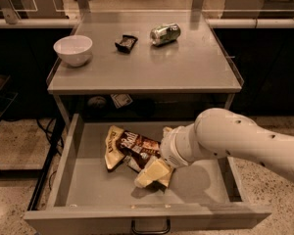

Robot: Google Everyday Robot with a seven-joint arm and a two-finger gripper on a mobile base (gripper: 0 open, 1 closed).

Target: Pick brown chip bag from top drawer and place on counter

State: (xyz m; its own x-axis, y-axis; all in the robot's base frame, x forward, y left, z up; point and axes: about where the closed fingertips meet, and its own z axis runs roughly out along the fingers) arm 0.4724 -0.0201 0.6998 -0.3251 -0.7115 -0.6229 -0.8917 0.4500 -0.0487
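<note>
The brown chip bag lies crumpled on the floor of the open top drawer, left of centre, dark brown in the middle with a cream end at the left. My white arm reaches in from the right. My gripper is low inside the drawer at the bag's right end and touches or overlaps it. The counter is the grey tabletop above the drawer.
On the counter stand a white bowl at the left, a small black wrapper and a crushed silver-green can at the back. The drawer's dark handle is at the front. Desks and chair legs stand behind.
</note>
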